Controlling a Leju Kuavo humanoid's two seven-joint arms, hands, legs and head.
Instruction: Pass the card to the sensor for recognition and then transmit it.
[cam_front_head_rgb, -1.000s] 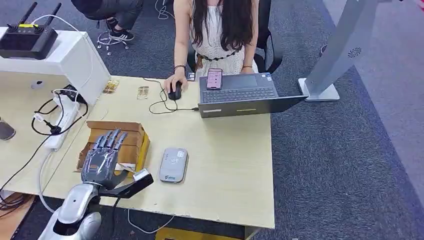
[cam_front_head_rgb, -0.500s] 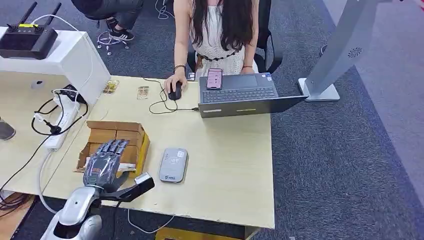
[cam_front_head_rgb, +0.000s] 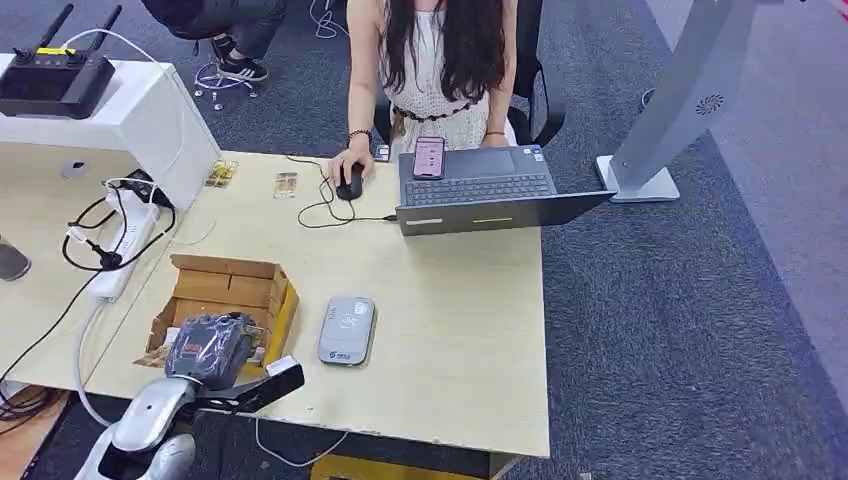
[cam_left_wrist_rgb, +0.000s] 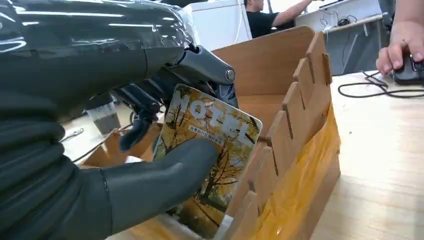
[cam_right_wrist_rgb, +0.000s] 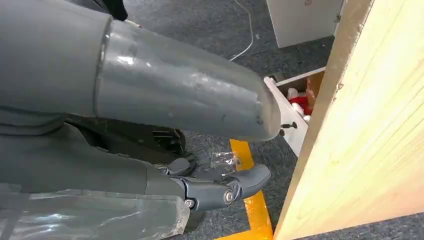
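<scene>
The head view looks down over the table (cam_front_head_rgb: 450, 330); the left wrist view sits close inside its cardboard box (cam_left_wrist_rgb: 300, 125).

Autumn-tree hotel card (cam_left_wrist_rgb: 212, 150) tilted inside box (cam_front_head_rgb: 225, 290); grey sensor (cam_front_head_rgb: 347, 330) beside.

An office: a person (cam_front_head_rgb: 440, 60) is sitting at a pale wooden worktop (cam_front_head_rgb: 450, 320), working a laptop (cam_front_head_rgb: 480, 195) and mouse (cam_front_head_rgb: 349, 184), with grey carpet (cam_front_head_rgb: 680, 330) covering the floor.

Glossy printed card (cam_left_wrist_rgb: 212, 150) in a brown cardboard box (cam_front_head_rgb: 232, 292) (matt) on pale wood-grain table (cam_front_head_rgb: 450, 330).
</scene>
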